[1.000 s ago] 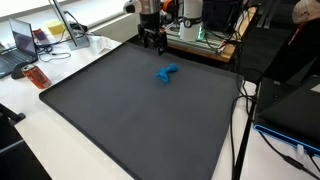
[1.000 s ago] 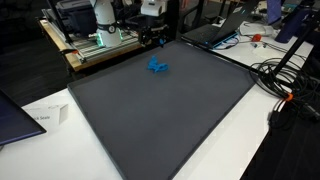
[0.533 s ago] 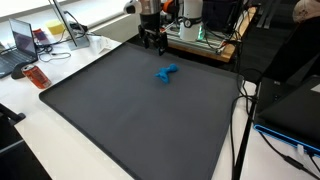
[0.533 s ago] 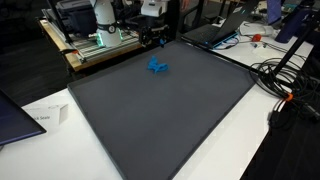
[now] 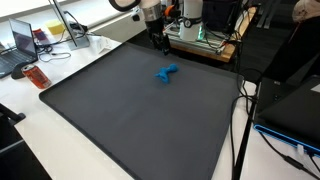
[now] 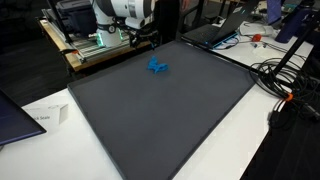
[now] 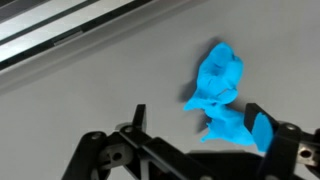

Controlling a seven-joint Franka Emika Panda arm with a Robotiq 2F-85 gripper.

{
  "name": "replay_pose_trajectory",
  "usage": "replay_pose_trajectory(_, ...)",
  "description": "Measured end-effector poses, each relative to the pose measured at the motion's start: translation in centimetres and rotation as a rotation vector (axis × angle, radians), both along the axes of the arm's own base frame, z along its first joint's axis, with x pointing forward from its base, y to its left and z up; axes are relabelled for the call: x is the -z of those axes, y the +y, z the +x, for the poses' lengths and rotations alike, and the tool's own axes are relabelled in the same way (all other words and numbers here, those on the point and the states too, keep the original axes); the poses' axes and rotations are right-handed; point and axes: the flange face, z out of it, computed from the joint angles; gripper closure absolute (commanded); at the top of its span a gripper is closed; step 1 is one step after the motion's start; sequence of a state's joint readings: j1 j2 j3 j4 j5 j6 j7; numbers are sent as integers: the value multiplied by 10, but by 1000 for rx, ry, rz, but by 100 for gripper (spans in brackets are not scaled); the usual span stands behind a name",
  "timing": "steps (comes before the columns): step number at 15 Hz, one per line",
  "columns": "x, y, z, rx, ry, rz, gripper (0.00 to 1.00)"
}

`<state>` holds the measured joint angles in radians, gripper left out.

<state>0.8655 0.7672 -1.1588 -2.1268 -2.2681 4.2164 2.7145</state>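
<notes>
The blue thing lies on the dark mat, in the part of the mat nearest the robot's base and well in from every edge. It also shows in both exterior views and close up in the wrist view.

It looks small and crumpled, with folds and points sticking out – probably light, and soft or thin-walled rather than solid, though the material cannot be told for sure. A light thing like this would likely slide on the mat if nudged from one side. The best place to take hold is probably across its narrow middle, where the folds bunch together, not at a loose tip that may bend away.

The gripper hangs above the mat beside the blue thing with its fingers spread wide, holding nothing and touching nothing.

In both exterior views the gripper is a small dark shape over the mat's far edge, set against cluttered benches – its jaws cannot be made out there. In the wrist view one finger covers the lower corner of the blue thing. Its underside is hidden, and how high the fingers stand above the mat is hard to judge.
</notes>
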Motion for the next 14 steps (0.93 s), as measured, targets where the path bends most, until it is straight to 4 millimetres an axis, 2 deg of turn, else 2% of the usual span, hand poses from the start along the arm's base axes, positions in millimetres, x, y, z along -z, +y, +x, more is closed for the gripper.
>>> replay_pose_trajectory(6, 17, -14, -32, 198, 22, 60, 0)
replay_pose_trajectory(14, 18, -26, -57, 426, -26, 142, 0)
